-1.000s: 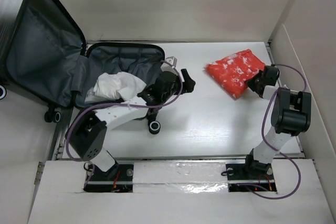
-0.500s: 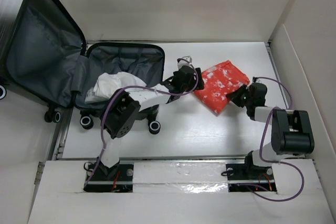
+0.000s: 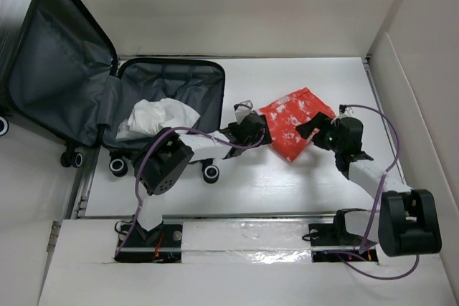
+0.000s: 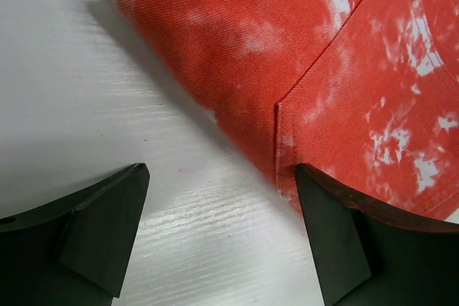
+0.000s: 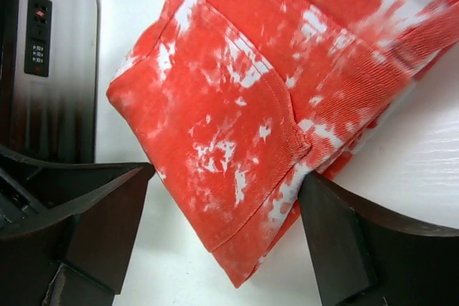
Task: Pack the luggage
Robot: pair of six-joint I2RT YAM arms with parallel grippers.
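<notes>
**White bench (image 3: 301,177) boxed in by pale wall panels (image 3: 237,5), both end effectors spread wide at a folded red-and-white cloth (image 3: 294,121).**

We see the luggage (image 3: 64,69) lying open at the bench's far left, its grey-lined lid tipped back past the left edge and a crumpled white cloth (image 3: 161,116) in its lower half. The red cloth lies mid-bench, just right of the luggage. The left end effector (image 4: 220,173) gapes at the cloth's corner, one finger (image 4: 337,241) touching its edge. The right end effector (image 5: 226,173) is just as wide, straddling the opposite end. Neither clamps it.
</notes>
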